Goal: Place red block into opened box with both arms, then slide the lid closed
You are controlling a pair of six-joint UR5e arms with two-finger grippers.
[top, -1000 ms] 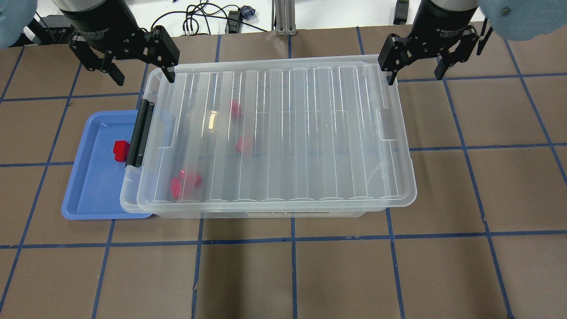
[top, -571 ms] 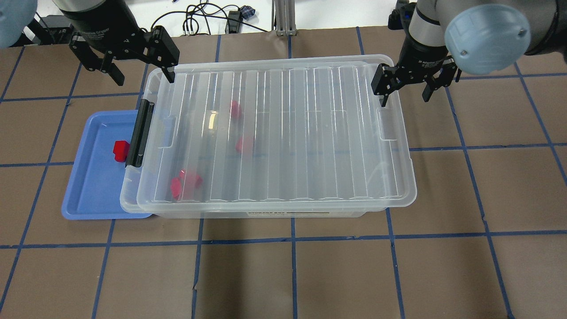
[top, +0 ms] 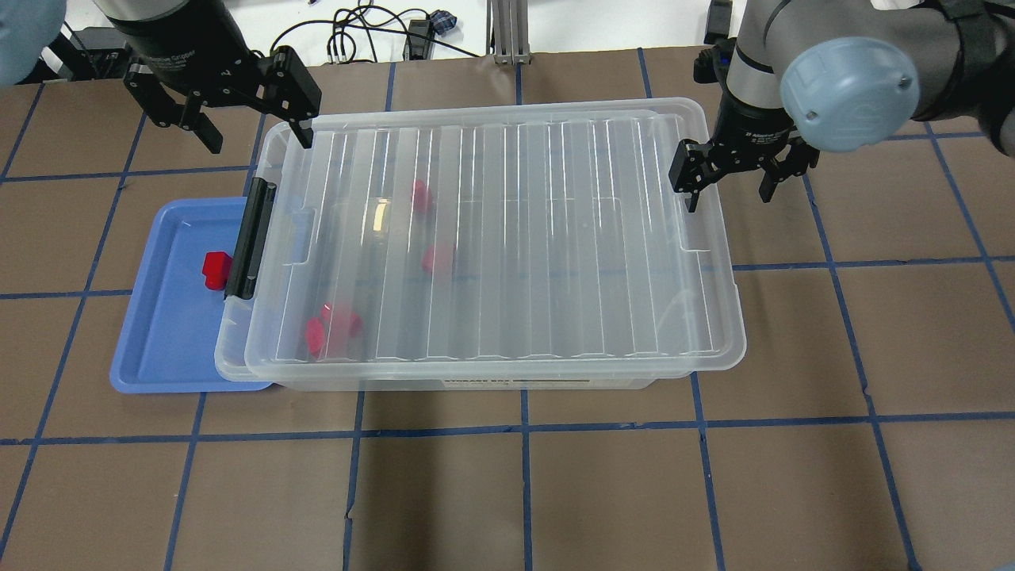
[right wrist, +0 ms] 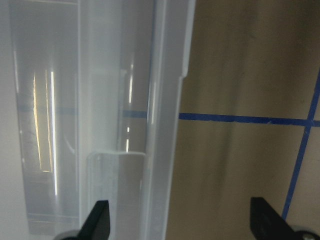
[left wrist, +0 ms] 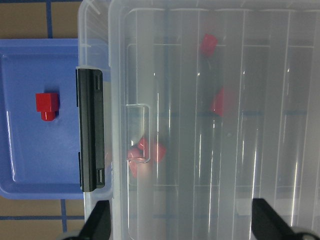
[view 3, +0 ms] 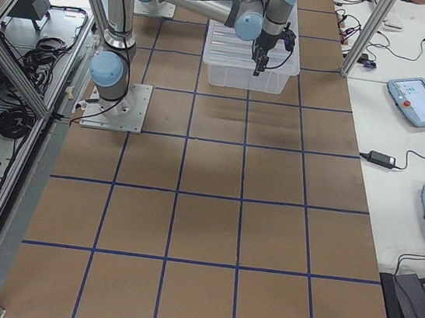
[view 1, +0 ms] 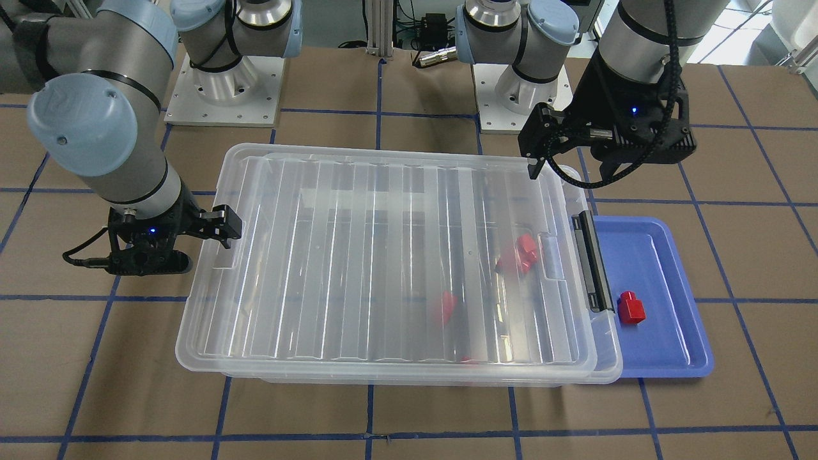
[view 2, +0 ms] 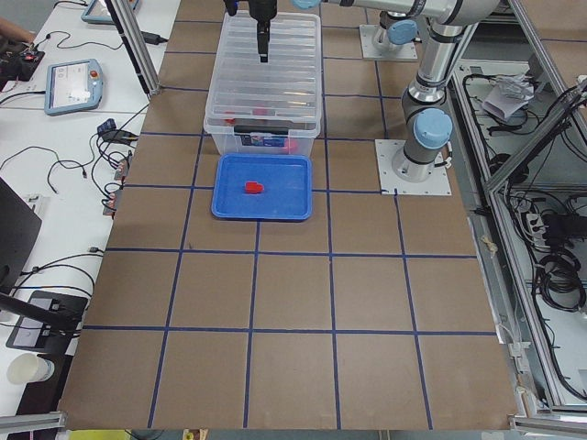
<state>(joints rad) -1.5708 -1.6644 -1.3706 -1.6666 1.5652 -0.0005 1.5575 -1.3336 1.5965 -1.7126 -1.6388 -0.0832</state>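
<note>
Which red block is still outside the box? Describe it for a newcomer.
Find the big clear box mid-table, then the blue tray at its latch end. The red block lies there alone, uncovered; the other red pieces sit under the lid.

A shallow blue tray (top: 162,349) lies flat on the brown desk (top: 523,500), which is crossed by a grid of blue tape lines (top: 618,427). Black cables (top: 339,44) coil on the white surface beyond its far edge. A control tablet (view 2: 75,85) lies on a white side desk, where a paper cup (view 2: 25,368) also stands.
</note>
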